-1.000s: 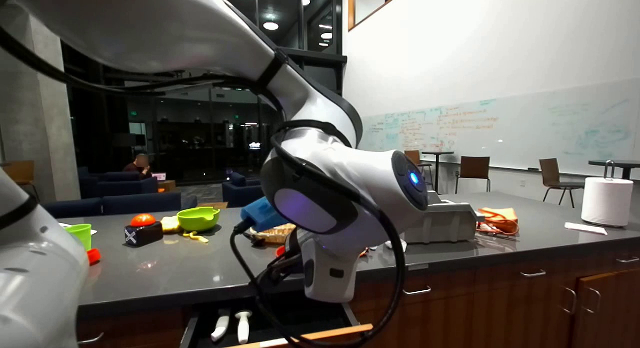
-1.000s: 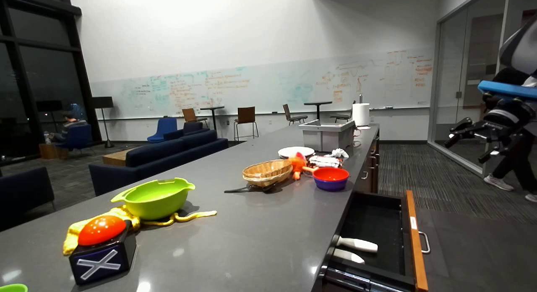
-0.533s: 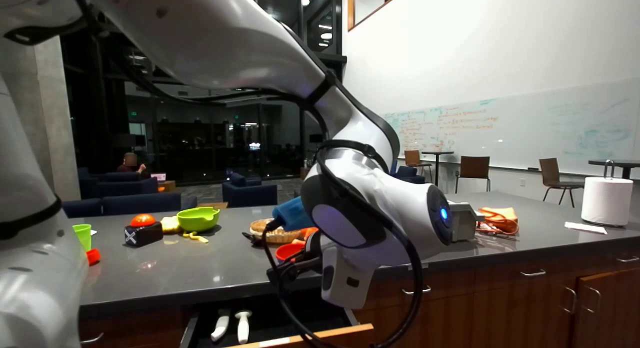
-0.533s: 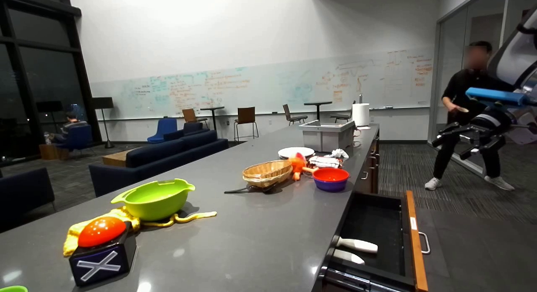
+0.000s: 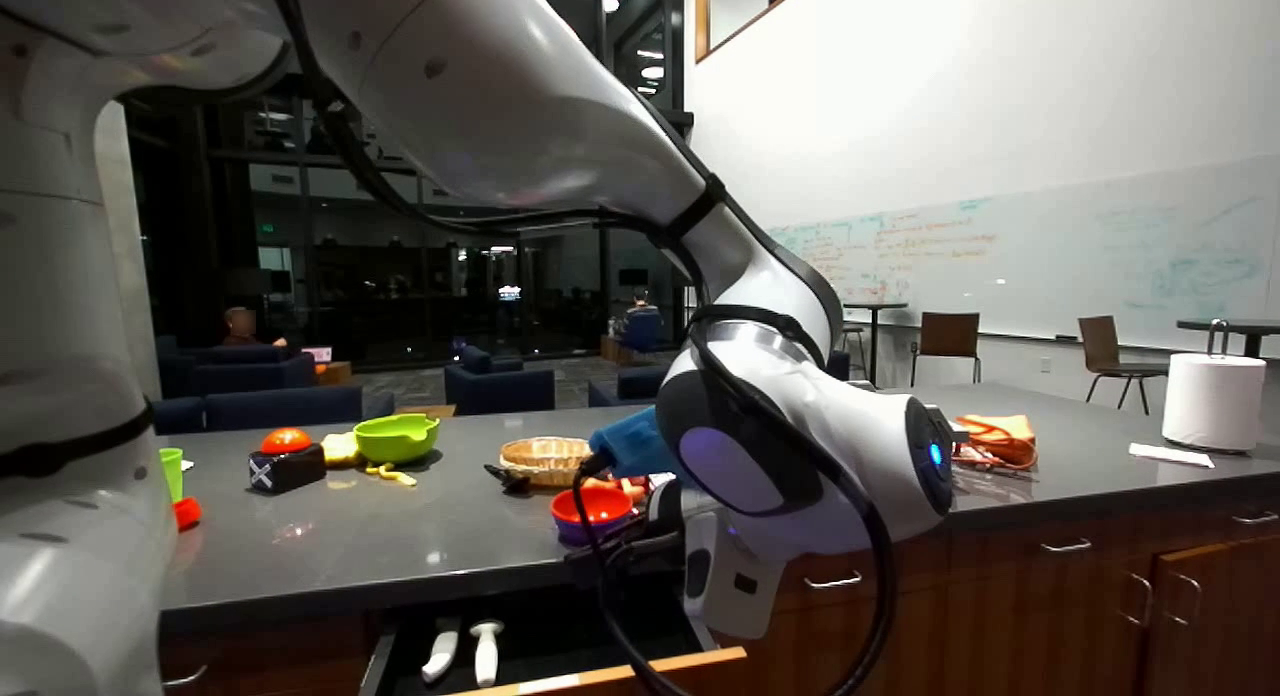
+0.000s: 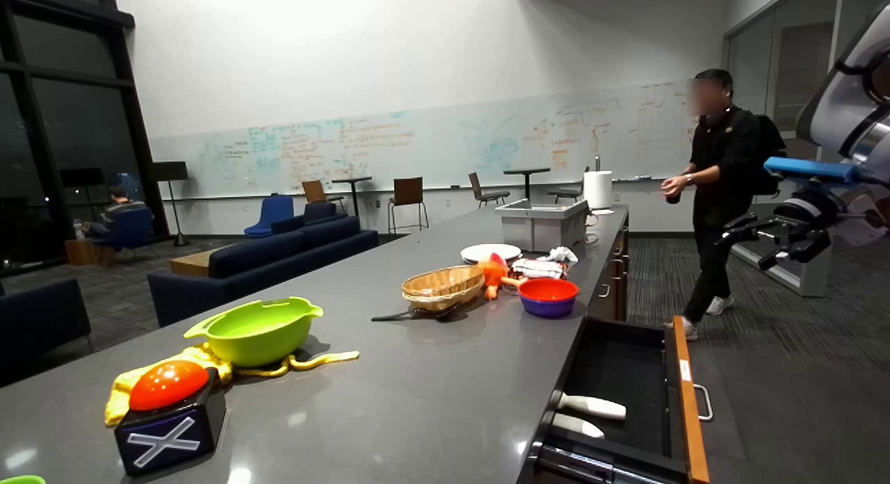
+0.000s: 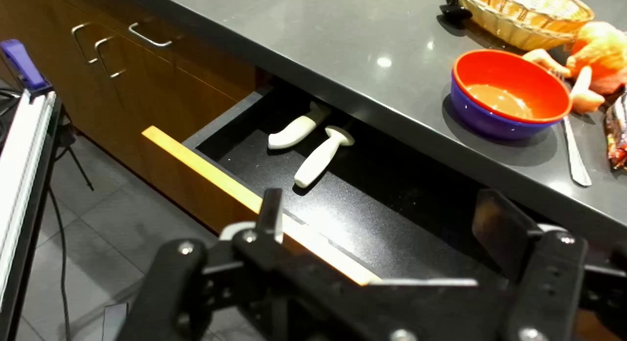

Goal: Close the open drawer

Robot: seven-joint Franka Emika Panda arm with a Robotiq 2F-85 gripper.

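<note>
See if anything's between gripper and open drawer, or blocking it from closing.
In the wrist view, nothing visible stands between the gripper and the drawer. Two white handles lie inside, seemingly below the rim, so it should slide shut. A black cable crosses the drawer's front in an exterior view; how near, I can't tell.

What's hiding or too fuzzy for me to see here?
Back of the drawer: in the wrist view, hidden under the counter.
Green cup: in an exterior view, partly behind the robot arm.
Board writing: in both exterior views, too small to read.
Standing man's face: in an exterior view, blurred out.
</note>
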